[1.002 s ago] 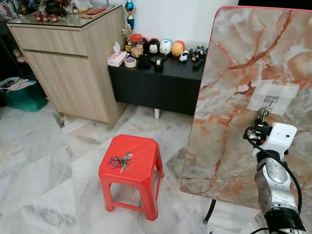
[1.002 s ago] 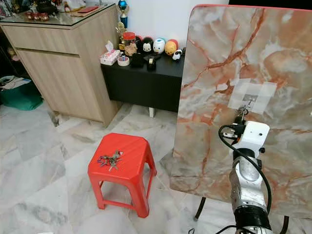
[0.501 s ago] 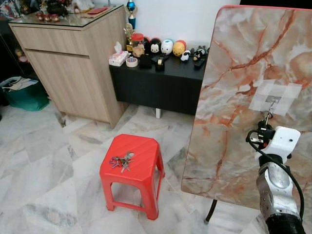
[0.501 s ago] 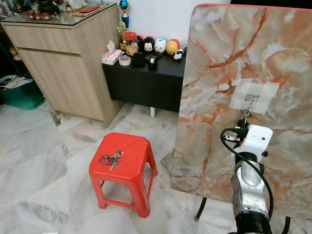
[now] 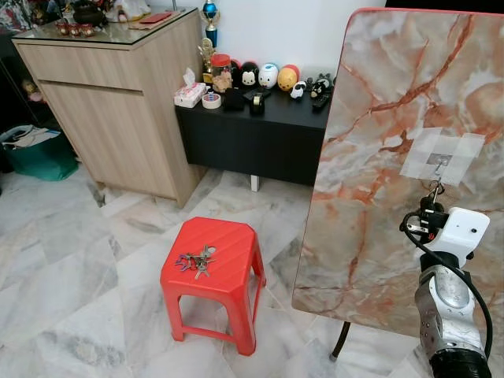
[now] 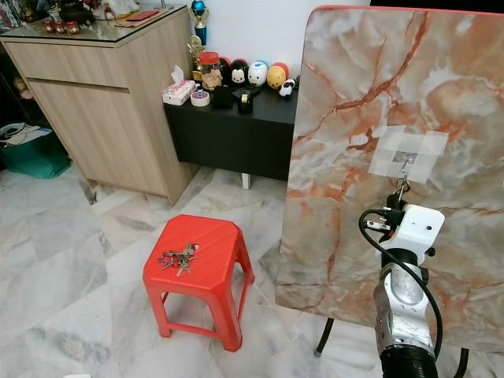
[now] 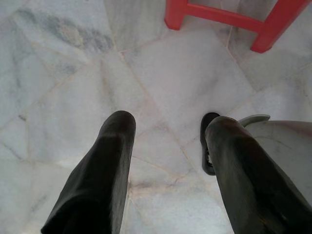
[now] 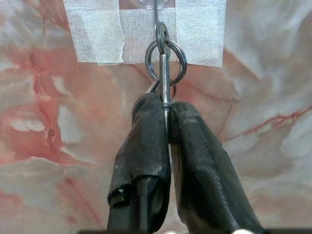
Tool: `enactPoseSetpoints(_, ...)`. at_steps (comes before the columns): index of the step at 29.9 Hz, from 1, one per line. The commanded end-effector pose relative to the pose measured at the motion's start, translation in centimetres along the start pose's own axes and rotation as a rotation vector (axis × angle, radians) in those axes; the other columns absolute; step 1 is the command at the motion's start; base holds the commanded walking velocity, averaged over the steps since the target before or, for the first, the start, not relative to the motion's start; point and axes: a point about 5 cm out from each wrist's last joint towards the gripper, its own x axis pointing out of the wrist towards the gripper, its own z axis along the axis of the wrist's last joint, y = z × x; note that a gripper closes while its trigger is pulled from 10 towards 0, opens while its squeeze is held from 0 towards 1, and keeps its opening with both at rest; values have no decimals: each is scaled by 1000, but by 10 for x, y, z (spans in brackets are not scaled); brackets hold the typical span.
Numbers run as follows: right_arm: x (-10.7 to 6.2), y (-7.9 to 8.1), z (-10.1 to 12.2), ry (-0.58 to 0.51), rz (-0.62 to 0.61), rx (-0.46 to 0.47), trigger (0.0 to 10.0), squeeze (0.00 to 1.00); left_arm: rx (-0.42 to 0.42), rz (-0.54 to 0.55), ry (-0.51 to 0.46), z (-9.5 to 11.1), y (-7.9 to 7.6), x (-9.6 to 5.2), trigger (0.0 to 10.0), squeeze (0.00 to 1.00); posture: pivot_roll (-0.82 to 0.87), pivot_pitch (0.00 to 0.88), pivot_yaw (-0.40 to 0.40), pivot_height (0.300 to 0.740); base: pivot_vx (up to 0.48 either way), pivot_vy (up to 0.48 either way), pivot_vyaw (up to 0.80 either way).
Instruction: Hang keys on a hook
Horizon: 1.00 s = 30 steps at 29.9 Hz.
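We saw the right end effector (image 8: 165, 105) raised against the marble board (image 5: 378, 157), its two black fingers (image 8: 146, 146) pressed together on a thin metal key (image 8: 166, 73). The key pointed forward from the level fingers, blade between them and head toward the board and hook (image 8: 158, 9). A silver key ring (image 8: 165, 62) passed through the key's head and lay flat against the board, just below the hook. The hook was fixed to the board under strips of white tape (image 8: 97, 29); its upper part was cut off by the edge of the right wrist view, so we could not tell whether the ring was already over it. The key's blade was hidden between the fingers.

Left of the board, a red stool (image 5: 211, 272) stood on the marble floor (image 5: 71, 276), carrying a second bunch of keys (image 5: 194, 261) lying flat on its seat; their separate shapes were too small to make out.

The left end effector (image 7: 165, 141) hung low over the floor near the stool's legs, its fingers apart and holding nothing.

Behind the stool stood a wooden cabinet (image 5: 118, 102) and a black bench (image 5: 252, 138) bearing small figurines (image 5: 268, 76).
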Motion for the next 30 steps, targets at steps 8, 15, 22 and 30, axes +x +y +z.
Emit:
enactPoseSetpoints(8,5,3,13,-59,6,4,10000,0,5,3,21,-7,1,-2,10000,0,44,0,8,740,0,0,0)
enactPoseSetpoints(15,2,2,10,-53,-2,6,10000,0,5,4,27,-9,2,-3,10000,0,42,0,10,740,0,0,0)
enactPoseSetpoints(22,-3,3,8,-46,2,1,10000,0,5,9,34,-11,4,-4,10000,0,44,0,6,740,0,0,0)
enactPoseSetpoints(30,-9,5,2,-26,14,6,10000,0,6,5,39,-13,2,-5,10000,0,41,0,7,740,0,0,0)
